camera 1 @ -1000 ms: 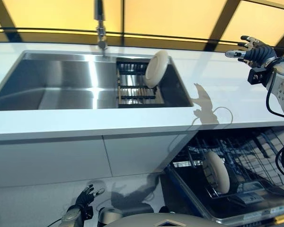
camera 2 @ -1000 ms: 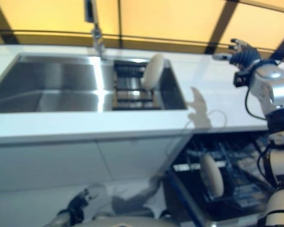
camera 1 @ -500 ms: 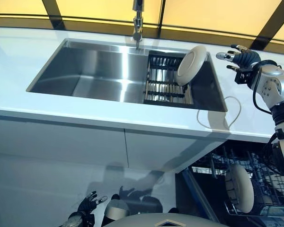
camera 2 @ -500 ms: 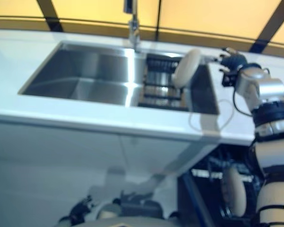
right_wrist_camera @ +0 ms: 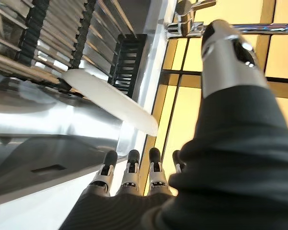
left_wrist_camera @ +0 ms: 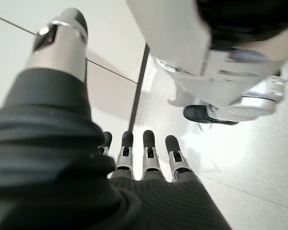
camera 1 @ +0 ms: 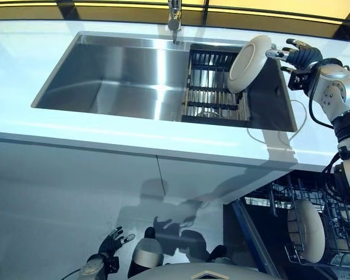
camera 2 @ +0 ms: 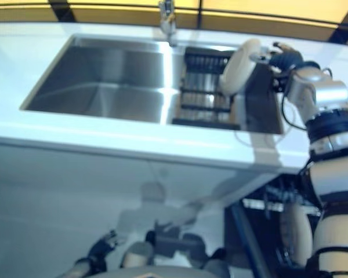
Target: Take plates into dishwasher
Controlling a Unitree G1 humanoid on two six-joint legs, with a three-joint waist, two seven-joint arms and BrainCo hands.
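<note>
A white plate (camera 1: 247, 63) leans upright in the black drying rack (camera 1: 213, 93) at the right end of the steel sink (camera 1: 105, 76). My right hand (camera 1: 300, 58) hovers just right of the plate's rim, fingers straight and open, holding nothing. In the right wrist view the plate's edge (right_wrist_camera: 110, 103) lies just past the fingertips (right_wrist_camera: 129, 160). A second white plate (camera 1: 310, 230) stands in the open dishwasher's wire rack (camera 1: 338, 233) at lower right. My left hand (camera 1: 111, 248) hangs low by the floor, open and idle.
A chrome tap (camera 1: 174, 14) rises behind the sink. The white worktop (camera 1: 134, 146) runs along the front, with white cabinet doors (camera 1: 76, 192) below. The dishwasher door stands open at the lower right.
My right hand has moved closer to the plate in the sink rack and now sits at its rim. The whole picture has shifted as the camera moved. The left hand stays low.
</note>
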